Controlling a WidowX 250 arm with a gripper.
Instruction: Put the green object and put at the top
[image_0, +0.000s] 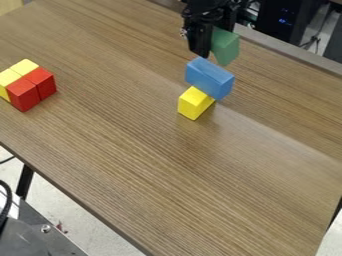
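Camera view; all positions taken from the blue block (209, 78). The arm above it is cut off by the top edge. Fingers (198, 41): the near one is plain to see; the far one is mostly hidden behind the green block (226, 46), so its contact face cannot be made out. Reading: closed on the green block, gripping it. Green block sits between the fingers, its lower part projecting beyond them on the right, tilted, just above the blue block in the view. Vertical gap to blue: cannot tell. Blue block lies on the yellow block (194, 104), hiding part of its top. Well to the left of blue, two red blocks (32, 89) adjoin two yellow ones (17, 72); the nearer yellow is clipped by the left edge. All stand on the bench (153, 150).
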